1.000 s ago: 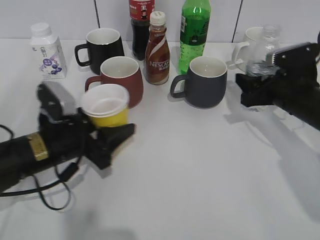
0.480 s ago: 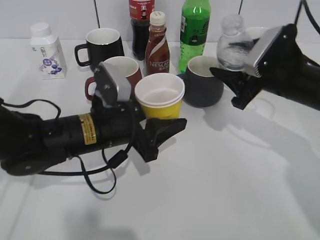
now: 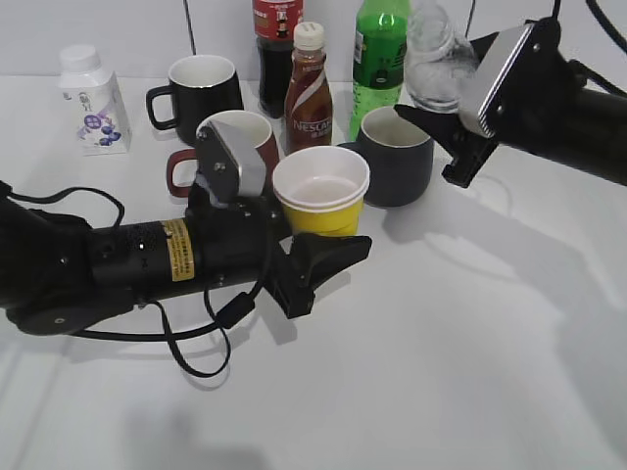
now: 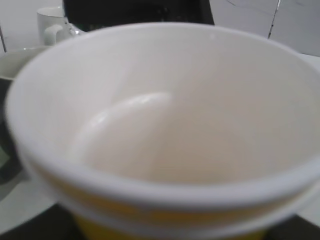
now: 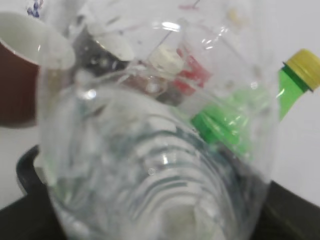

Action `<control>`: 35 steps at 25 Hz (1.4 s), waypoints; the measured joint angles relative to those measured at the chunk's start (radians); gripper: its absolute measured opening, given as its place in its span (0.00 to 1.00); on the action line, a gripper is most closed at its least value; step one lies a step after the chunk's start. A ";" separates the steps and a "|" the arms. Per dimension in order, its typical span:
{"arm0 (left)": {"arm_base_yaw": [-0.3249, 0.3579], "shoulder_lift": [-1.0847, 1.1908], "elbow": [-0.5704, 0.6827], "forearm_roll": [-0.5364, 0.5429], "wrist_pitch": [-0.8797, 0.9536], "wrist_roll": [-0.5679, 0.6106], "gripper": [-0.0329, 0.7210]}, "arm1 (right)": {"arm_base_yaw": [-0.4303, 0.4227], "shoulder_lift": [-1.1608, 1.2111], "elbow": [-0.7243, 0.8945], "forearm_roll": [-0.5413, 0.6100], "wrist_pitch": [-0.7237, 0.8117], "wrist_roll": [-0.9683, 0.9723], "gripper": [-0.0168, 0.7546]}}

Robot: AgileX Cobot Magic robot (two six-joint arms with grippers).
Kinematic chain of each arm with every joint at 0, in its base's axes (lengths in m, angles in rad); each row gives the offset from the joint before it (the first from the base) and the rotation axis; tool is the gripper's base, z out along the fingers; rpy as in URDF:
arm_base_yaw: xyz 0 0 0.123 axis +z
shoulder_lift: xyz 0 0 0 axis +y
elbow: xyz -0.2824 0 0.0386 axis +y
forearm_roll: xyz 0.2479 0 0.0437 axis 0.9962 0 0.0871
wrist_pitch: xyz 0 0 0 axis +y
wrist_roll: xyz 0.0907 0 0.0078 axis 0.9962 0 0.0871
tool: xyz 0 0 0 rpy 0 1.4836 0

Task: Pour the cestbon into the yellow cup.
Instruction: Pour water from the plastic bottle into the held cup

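- Left gripper clamps the yellow cup upright, presenting its empty mouth.
- Right gripper grips the cestbon raised behind, ready for tipping.

yellow cup left — cestbon right, behind

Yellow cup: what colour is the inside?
White; the yellow cup has a white interior and rim, yellow only outside. Clearest in the left wrist view.

Mugs and bottles at the back of a white worktop.
A black mug, red mug and grey mug stand near a brown Nescafé bottle, a green soda bottle, a cola bottle and a small white bottle.
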 joint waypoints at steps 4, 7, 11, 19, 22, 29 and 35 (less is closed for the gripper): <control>-0.001 0.001 -0.021 0.052 0.041 -0.044 0.63 | 0.000 0.000 0.000 -0.001 0.003 -0.100 0.65; -0.008 0.001 -0.052 0.078 0.101 -0.073 0.63 | 0.000 0.000 0.000 -0.001 0.003 -0.167 0.65; -0.010 0.001 -0.074 0.086 0.122 -0.081 0.63 | 0.000 0.000 0.000 -0.012 0.003 -0.275 0.65; -0.065 0.001 -0.152 0.090 0.245 -0.084 0.63 | 0.000 0.000 0.000 -0.017 0.003 -0.468 0.65; -0.081 0.001 -0.165 0.090 0.265 -0.084 0.63 | 0.000 0.000 0.000 -0.017 0.003 -0.508 0.65; -0.082 -0.002 -0.167 0.087 0.277 -0.084 0.63 | 0.000 0.000 0.000 -0.014 0.003 -0.559 0.65; -0.082 -0.032 -0.167 0.088 0.281 -0.084 0.63 | 0.000 0.000 0.000 -0.010 0.004 -0.612 0.65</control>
